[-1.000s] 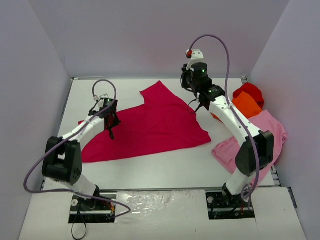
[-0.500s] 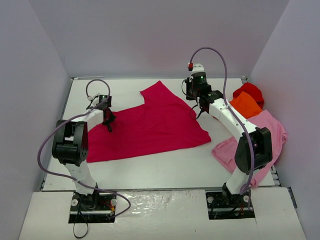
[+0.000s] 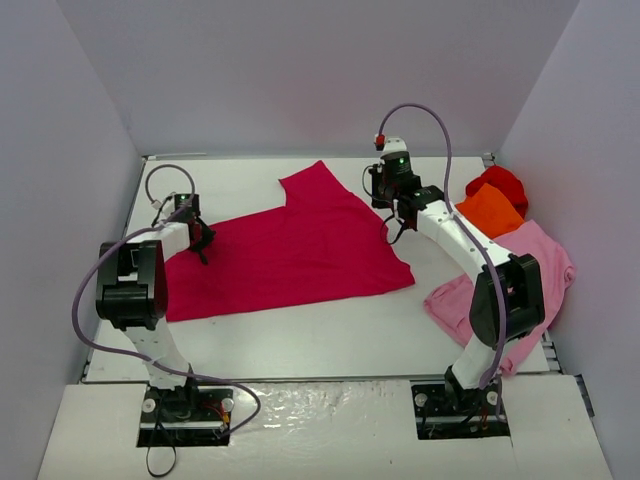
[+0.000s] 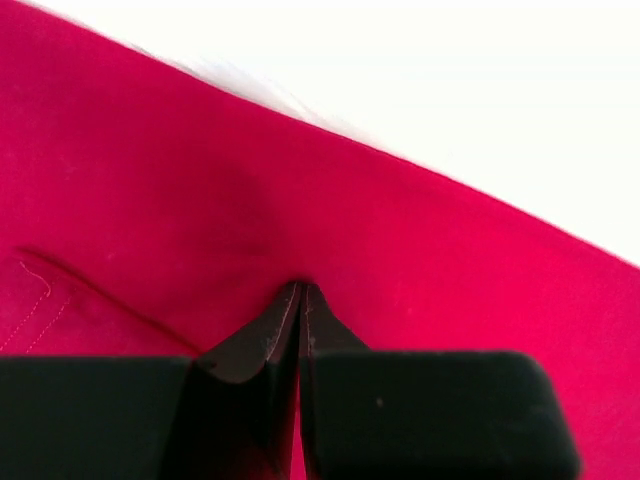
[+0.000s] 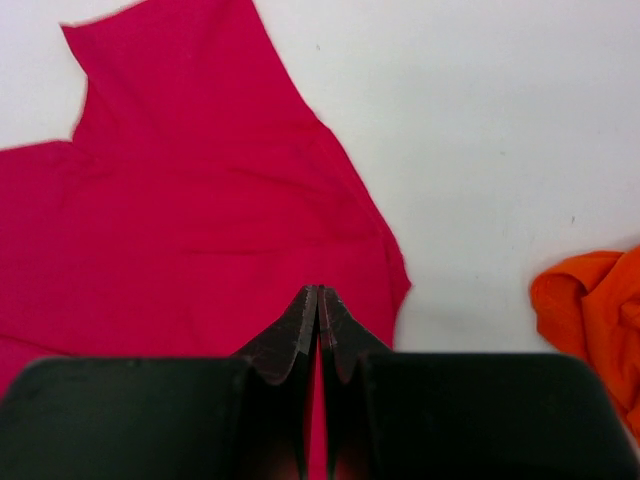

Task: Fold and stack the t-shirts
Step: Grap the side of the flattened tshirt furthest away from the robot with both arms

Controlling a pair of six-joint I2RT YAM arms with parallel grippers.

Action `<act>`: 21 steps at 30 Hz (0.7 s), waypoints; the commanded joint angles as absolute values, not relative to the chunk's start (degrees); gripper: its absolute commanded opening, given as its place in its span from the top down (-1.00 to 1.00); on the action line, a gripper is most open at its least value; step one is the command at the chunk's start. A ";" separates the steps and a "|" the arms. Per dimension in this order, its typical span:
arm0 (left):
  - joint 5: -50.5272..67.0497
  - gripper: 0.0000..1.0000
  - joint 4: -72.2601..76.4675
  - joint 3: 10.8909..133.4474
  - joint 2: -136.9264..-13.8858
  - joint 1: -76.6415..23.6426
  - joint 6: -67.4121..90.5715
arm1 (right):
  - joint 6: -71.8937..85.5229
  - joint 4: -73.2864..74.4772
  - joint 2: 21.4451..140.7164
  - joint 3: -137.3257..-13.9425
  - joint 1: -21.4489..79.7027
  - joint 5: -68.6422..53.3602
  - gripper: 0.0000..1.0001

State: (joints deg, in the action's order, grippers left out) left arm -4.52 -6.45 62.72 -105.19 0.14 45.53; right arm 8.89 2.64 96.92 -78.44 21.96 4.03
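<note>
The crimson-magenta t-shirt (image 3: 300, 250) lies spread flat across the middle of the white table (image 3: 300, 340). My left gripper (image 3: 203, 252) is at its left end. In the left wrist view its jaws are shut and the gripper (image 4: 302, 286) pinches a small pucker of the shirt (image 4: 450, 250). My right gripper (image 3: 390, 208) hangs over the shirt's far right edge. In the right wrist view the gripper (image 5: 319, 290) is shut and above the flat cloth (image 5: 200, 200), with nothing seen in it. The orange t-shirt (image 3: 490, 215), red t-shirt (image 3: 503, 183) and light pink t-shirt (image 3: 510, 285) lie bunched at the right.
Grey walls close the table in on the left, back and right. The orange shirt (image 5: 600, 300) shows at the right edge of the right wrist view, apart from the crimson one. The pink shirt hangs over the table's front right corner.
</note>
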 commanded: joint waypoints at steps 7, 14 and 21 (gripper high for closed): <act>-0.27 1.00 -6.81 63.16 -107.42 11.38 42.64 | 13.33 4.01 107.73 -80.98 22.81 -1.85 1.00; 3.78 1.00 -4.33 61.52 -107.49 10.55 43.25 | 13.45 4.39 121.65 -91.75 27.86 -4.39 1.00; 4.07 1.00 -3.87 60.69 -106.56 9.49 42.89 | 12.59 7.91 130.60 -100.02 31.33 -4.04 1.00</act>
